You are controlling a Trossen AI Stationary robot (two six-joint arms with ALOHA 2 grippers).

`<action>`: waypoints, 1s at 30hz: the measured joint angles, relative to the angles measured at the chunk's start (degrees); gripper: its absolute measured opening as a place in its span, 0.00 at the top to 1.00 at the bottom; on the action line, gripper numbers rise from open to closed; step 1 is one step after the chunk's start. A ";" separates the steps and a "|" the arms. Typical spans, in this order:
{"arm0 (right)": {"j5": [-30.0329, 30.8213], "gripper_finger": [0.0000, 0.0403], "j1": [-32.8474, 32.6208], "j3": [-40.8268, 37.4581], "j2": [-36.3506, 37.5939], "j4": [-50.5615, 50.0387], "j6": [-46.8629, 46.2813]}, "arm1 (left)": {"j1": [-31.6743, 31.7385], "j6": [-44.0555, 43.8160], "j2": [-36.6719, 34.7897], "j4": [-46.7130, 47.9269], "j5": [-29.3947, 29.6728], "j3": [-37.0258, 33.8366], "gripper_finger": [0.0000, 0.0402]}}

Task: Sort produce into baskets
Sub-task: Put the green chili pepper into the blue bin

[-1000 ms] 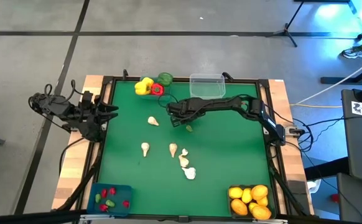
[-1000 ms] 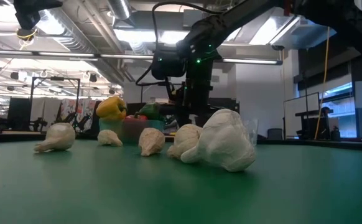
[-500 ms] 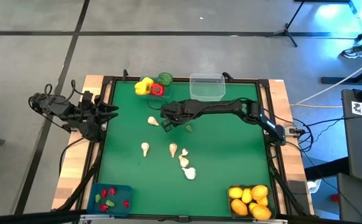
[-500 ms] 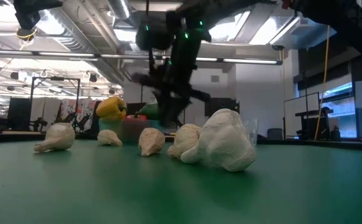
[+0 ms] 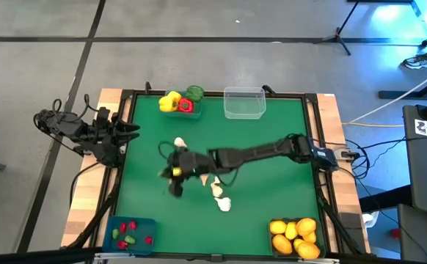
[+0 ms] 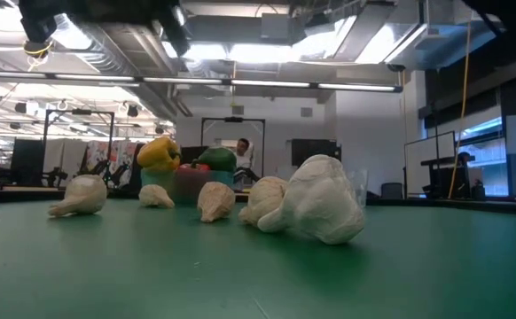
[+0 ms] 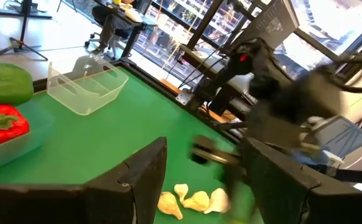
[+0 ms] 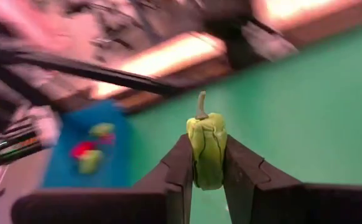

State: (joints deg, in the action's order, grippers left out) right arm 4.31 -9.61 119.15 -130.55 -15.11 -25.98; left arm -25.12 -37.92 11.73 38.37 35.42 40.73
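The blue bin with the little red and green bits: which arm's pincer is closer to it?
Right. The right pincer, holding a small green pepper, hangs over the mat just beyond the blue bin; the left pincer waits farther off at the table's edge.

You have four baskets: a teal one (image 5: 175,106) holding three bell peppers, yellow (image 5: 169,100), red (image 5: 185,105) and green (image 5: 195,92); a clear one (image 5: 244,103); a blue one (image 5: 131,235) with several tiny red and green pieces; and a dark one (image 5: 296,238) with about seven citrus. One small green pepper (image 8: 206,150) sits between the fingers of the right end effector (image 8: 207,180). The garlic bulbs (image 5: 221,202) on the surface are partly hidden, so you can't count them exactly.
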 joint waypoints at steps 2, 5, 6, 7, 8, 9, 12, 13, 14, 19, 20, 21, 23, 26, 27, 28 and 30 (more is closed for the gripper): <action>0.52 0.85 -2.23 0.02 -0.49 5.98 5.50 | 0.00 -0.57 0.00 0.00 0.00 0.00 0.48; 0.15 0.85 -5.36 0.02 -1.63 13.72 13.50 | 0.01 -0.99 0.00 0.01 0.00 0.00 0.48; -0.10 0.85 -6.16 0.08 -2.09 16.88 15.58 | -0.01 -1.00 0.00 0.00 0.00 0.00 0.48; -0.91 0.84 -6.90 0.05 -2.67 19.22 17.22 | -0.01 -1.02 0.00 0.02 0.00 0.00 0.48; -1.90 0.84 -7.59 0.04 -3.53 23.17 18.22 | 0.01 -1.05 0.00 0.00 0.00 0.00 0.48; -2.53 0.84 -8.12 0.04 -4.40 26.72 18.75 | 0.00 -1.22 0.00 0.00 0.00 0.00 0.48; -2.83 0.84 -9.35 0.04 -7.23 35.02 18.24 | 0.01 -2.43 0.00 0.02 0.00 0.00 0.48; -2.87 0.84 -9.54 0.04 -8.17 37.23 17.37 | 0.01 -2.52 0.00 0.02 0.00 0.00 0.48; -2.81 0.84 -9.59 0.04 -9.00 38.92 16.79 | -0.01 -2.54 0.00 0.02 0.00 0.00 0.48; -4.40 0.84 -9.54 0.02 -13.25 48.46 10.47 | 0.00 -2.59 0.00 0.02 0.00 0.00 0.48; -4.53 0.84 -9.52 0.02 -13.96 49.71 9.44 | 0.01 -2.61 0.00 0.02 0.00 0.00 0.48; -4.56 0.84 -9.50 0.02 -14.63 50.63 8.60 | -0.01 -2.61 0.00 0.03 0.00 0.00 0.48; -4.72 0.84 -9.53 1.77 -16.53 51.21 7.05 | 0.01 -2.63 0.00 0.02 0.00 0.00 0.48; -6.64 0.84 -9.92 9.85 -21.29 48.54 6.41 | 0.00 -2.58 0.00 0.08 0.00 0.00 0.48; -7.71 0.84 -10.17 13.74 -23.38 46.76 6.56 | 0.00 -2.36 0.00 0.19 0.00 0.00 0.48; -8.73 0.84 -10.43 16.28 -25.44 45.83 6.72 | 0.00 -2.10 0.00 0.24 0.00 0.00 0.48; -8.07 0.84 -11.11 12.34 -25.74 53.33 6.90 | 0.02 -1.65 0.02 0.31 0.00 0.00 0.48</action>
State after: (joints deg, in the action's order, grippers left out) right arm -3.77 -20.73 131.49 -156.29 38.22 -19.07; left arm -25.10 -39.58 11.75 38.68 35.42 40.73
